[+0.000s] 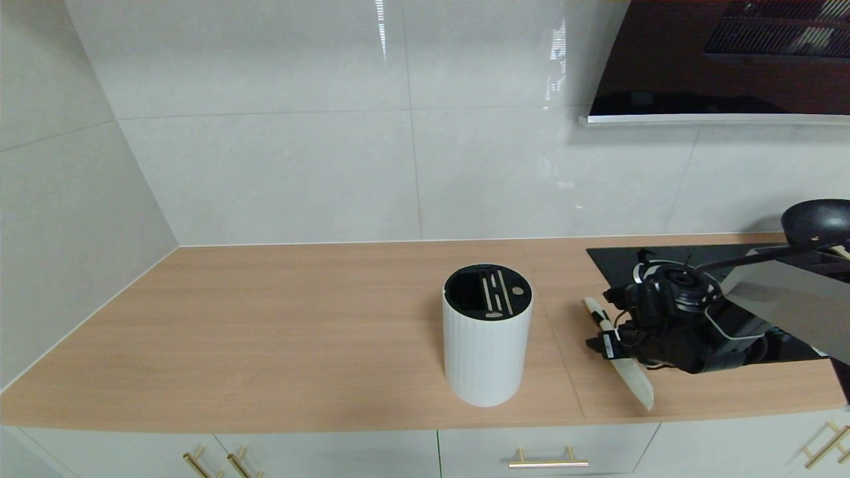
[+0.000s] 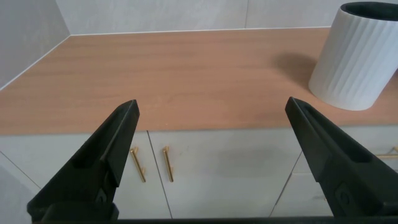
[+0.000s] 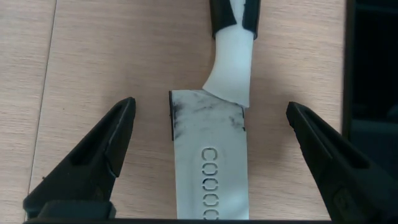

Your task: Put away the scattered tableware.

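The left gripper [image 2: 211, 168] hangs in front of the wooden worktop [image 2: 186, 68] and its cabinet doors. Its two dark fingers [image 2: 99, 162] are spread wide and hold nothing. Two gold bar handles [image 2: 151, 163] on the doors show between them.

Farther right on the worktop stands a white ribbed holder [image 1: 487, 352], a tall upright cylinder. Its black top [image 1: 488, 292] has one large opening and several narrow slots. It stands near the front edge and apart from everything else.

Right of the holder, on the bare wood, lies a knife [image 1: 634, 382]. It is flat on the worktop, with its pale blade pointing toward the front edge and its handle toward the wall. From the right wrist the blade [image 3: 211, 168] shows dark marbled smudges near its heel and a row of small ovals along it. The handle [image 3: 233, 18] is black and white.

The right gripper [image 1: 607, 332] sits low over the knife, at about the place where blade meets handle. It is opened wide, with one finger [image 3: 106, 155] on each side of the blade. Both fingers stand clear of the blade, so the knife is not gripped.

Just right of the knife a black cooktop [image 1: 617, 262] is set into the worktop. A dark pan [image 1: 817, 222] sits at its far right end, and a dark extractor hood [image 1: 717, 60] hangs on the tiled wall above.
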{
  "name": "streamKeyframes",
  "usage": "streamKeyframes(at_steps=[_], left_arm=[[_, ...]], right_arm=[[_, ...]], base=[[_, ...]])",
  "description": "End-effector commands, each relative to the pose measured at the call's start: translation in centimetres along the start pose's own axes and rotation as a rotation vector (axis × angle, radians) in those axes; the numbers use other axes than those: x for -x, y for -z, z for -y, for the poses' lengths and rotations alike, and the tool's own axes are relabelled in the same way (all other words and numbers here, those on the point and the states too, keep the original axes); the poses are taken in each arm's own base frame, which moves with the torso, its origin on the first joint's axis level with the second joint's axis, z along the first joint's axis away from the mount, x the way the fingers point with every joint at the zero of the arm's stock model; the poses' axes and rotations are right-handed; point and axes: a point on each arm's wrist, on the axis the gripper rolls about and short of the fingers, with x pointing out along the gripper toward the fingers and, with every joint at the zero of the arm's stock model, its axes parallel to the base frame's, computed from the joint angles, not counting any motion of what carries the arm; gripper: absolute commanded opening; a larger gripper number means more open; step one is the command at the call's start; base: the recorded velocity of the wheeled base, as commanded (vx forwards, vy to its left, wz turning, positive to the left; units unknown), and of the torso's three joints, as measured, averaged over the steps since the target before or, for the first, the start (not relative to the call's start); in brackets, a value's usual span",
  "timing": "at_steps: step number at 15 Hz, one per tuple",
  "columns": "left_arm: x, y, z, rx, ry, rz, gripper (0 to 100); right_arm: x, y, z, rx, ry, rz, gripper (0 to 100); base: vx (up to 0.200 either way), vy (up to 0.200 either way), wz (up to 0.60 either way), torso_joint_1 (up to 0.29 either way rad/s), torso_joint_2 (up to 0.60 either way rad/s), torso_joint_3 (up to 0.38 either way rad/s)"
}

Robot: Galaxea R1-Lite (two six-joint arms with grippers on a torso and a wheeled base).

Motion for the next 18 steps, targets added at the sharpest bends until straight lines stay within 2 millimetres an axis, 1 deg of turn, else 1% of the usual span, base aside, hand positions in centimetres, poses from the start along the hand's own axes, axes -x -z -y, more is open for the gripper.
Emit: streamKeyframes(at_steps=[1,3,9,10,12,13,15,16,17,18], left_arm=[[0.0,0.0,0.0,0.0,-0.001,-0.002,100],[0.0,0.0,0.0,0.0,0.0,-0.002,100],[0.0,0.0,0.0,0.0,-0.001,-0.002,100],[0.0,0.0,0.0,0.0,-0.001,-0.002,100],[0.0,0.0,0.0,0.0,-0.001,-0.002,100],[0.0,0.0,0.0,0.0,0.0,-0.002,100],[0.0,0.0,0.0,0.0,0.0,-0.002,100],[0.0,0.0,0.0,0.0,0.0,-0.002,100],[0.0,0.0,0.0,0.0,-0.001,-0.002,100],[0.0,0.0,0.0,0.0,0.0,-0.002,100]], right_arm=[[-0.2,0.3,0.0,0.002,0.001,-0.009,0],[-0.4,0.6,0.0,0.006,0.01,-0.019,0],[-0.6,0.7,-0.1,0.016,0.021,-0.022,0],[-0.4,0.5,0.0,0.016,0.035,-0.016,0],[0.6,-0.4,0.1,0.012,0.041,0.011,0],[3.3,-2.3,0.3,0.001,0.039,0.069,0],[7.3,-4.4,0.6,-0.018,0.034,0.151,0],[11.2,-6.5,0.8,-0.029,0.026,0.243,0],[13.7,-7.5,0.9,-0.034,0.025,0.3,0],[16.3,-8.6,0.6,-0.03,0.014,0.357,0]], base=[[0.0,0.0,0.0,0.0,0.0,0.0],[0.0,0.0,0.0,0.0,0.0,0.0],[0.0,0.0,0.0,0.0,0.0,0.0],[0.0,0.0,0.0,0.0,0.0,0.0],[0.0,0.0,0.0,0.0,0.0,0.0],[0.0,0.0,0.0,0.0,0.0,0.0],[0.0,0.0,0.0,0.0,0.0,0.0],[0.0,0.0,0.0,0.0,0.0,0.0],[0.0,0.0,0.0,0.0,0.0,0.0],[0.0,0.0,0.0,0.0,0.0,0.0]])
